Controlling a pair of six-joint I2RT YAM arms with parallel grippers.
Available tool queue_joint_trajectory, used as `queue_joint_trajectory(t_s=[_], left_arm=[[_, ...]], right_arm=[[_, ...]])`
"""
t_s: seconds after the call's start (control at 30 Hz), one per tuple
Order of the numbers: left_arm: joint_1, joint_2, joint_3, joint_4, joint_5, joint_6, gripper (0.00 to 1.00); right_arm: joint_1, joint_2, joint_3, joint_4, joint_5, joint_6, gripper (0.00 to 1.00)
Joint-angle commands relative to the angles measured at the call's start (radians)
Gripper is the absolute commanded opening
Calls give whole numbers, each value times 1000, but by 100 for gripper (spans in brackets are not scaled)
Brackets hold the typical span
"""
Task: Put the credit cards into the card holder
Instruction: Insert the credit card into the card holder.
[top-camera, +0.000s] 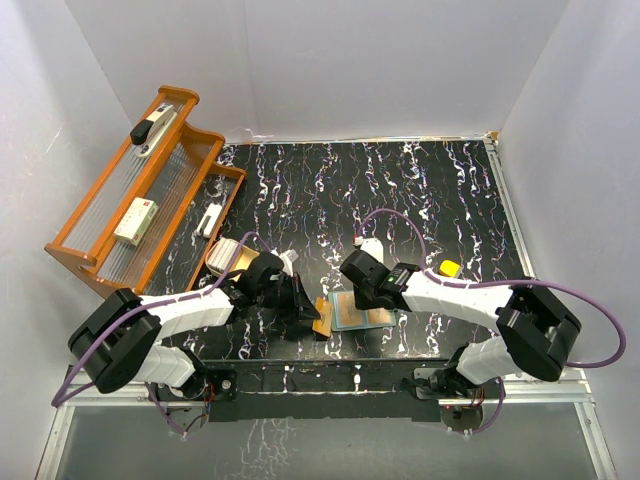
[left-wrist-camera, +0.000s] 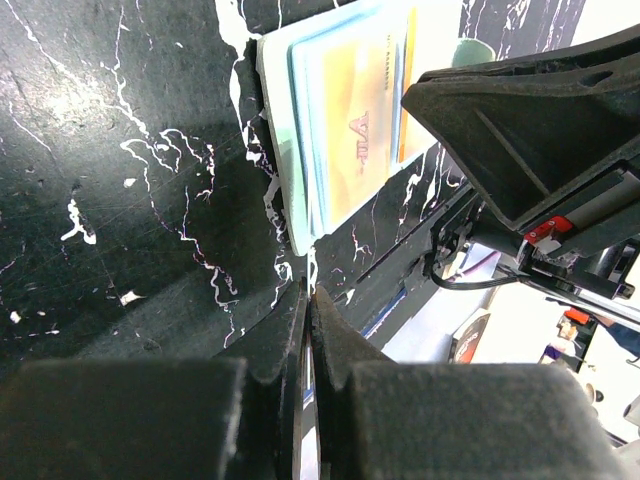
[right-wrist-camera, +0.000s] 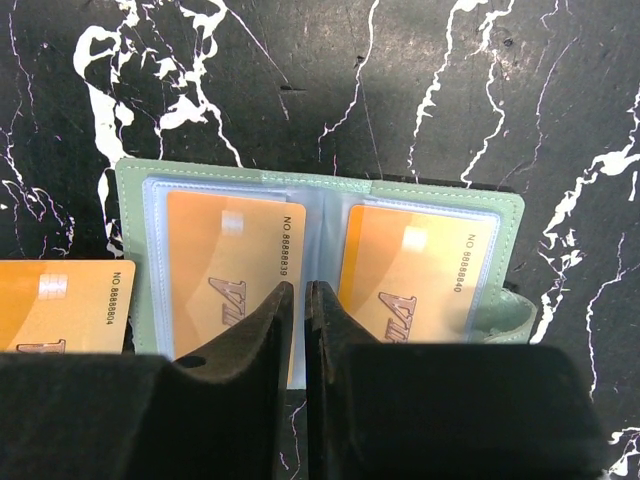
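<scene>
Slide the loose orange card (right-wrist-camera: 62, 305), held in the left gripper just left of the open card holder (right-wrist-camera: 130, 220) at the table's near edge, edge-first into a free sleeve, keeping the holder flat. Left gripper (left-wrist-camera: 308, 292) pinched shut on the card; right gripper (right-wrist-camera: 298, 286) nearly closed, empty, over the holder's fold.

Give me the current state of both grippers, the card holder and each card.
card holder: open, lying flat on the table, snap tab undone.
sleeved cards: two orange ones, each tucked into a clear pocket.
loose card: orange, held in the left gripper beside the holder, not inserted.
left gripper: shut.
right gripper: nearly shut, empty, over the holder's fold.
</scene>
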Motion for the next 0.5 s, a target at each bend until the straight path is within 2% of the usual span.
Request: queue_joint_trajectory(t_s=[0.0, 0.47], left_arm=[[-10, 3, 30, 4, -1, 1, 0], [-15, -4, 43, -9, -8, 4, 0]], right_arm=[[-5, 4, 11, 51, 4, -5, 10], [-6, 32, -47, 83, 0, 9, 7]])
